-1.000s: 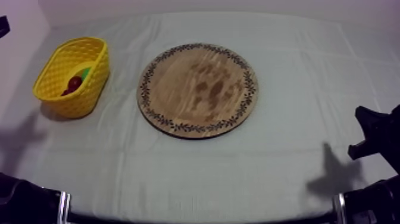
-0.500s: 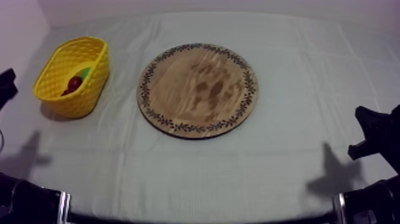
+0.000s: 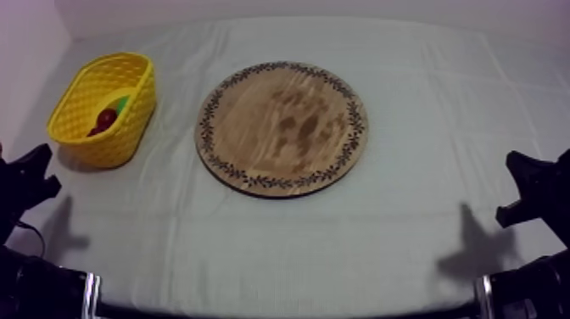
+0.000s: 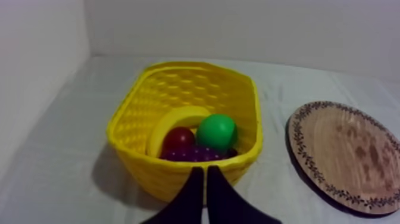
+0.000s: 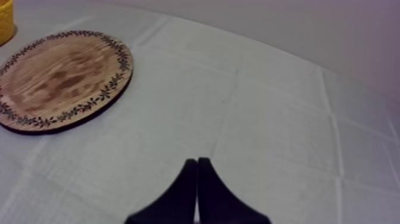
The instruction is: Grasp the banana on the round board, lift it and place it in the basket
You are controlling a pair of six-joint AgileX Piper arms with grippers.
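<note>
Since the earlier frames the left pincer (image 3: 30, 174) has come down the table's (image 3: 254, 246) left edge, and the yellow basket (image 3: 127, 127) now sits at its 2 o'clock. Its fingers lie together in a narrow wedge, holding nothing. The banana (image 4: 172, 122) lies inside the basket, just beyond those fingertips, beside a pear (image 4: 216, 132), a small red fruit (image 4: 178, 140) and grapes (image 4: 193, 155). The wooden board (image 3: 282, 127) lies at the basket's 3 o'clock. The right pincer (image 5: 197, 161), likewise closed narrow, rests at the board's 4 o'clock.
</note>
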